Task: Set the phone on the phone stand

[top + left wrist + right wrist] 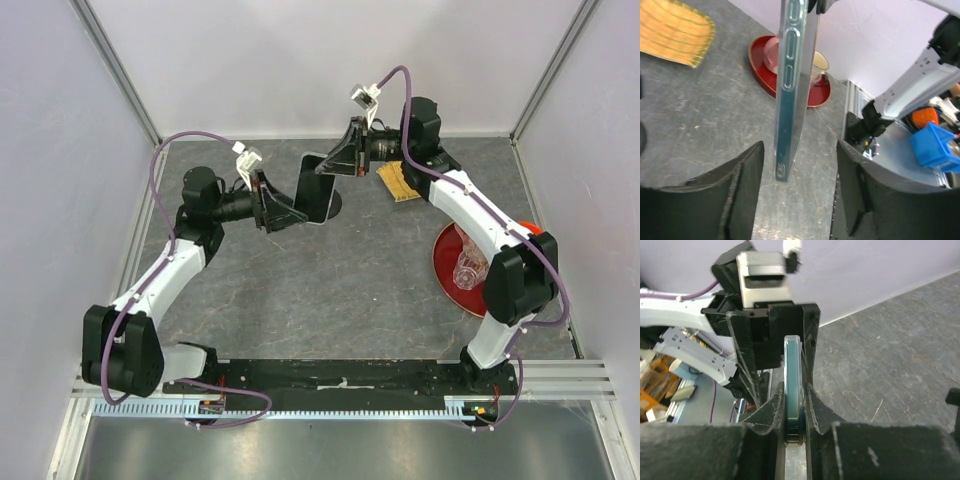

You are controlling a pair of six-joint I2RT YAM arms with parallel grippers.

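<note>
Evidently the phone (793, 375) was pinched by the right gripper (794, 391), the left gripper (799, 147) spread clear around it, so a steady upright hold was needed.

open table (320, 300) is left across the middle and near edge. the far middle is blocked by the upright phone (318, 190); the right edge is taken by the red plate (445, 265).

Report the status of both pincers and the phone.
Left pincer open, either side of phone, not touching. Right pincer shut on phone, held edge-up. Stand mostly hidden behind phone; cradle not visible.
</note>
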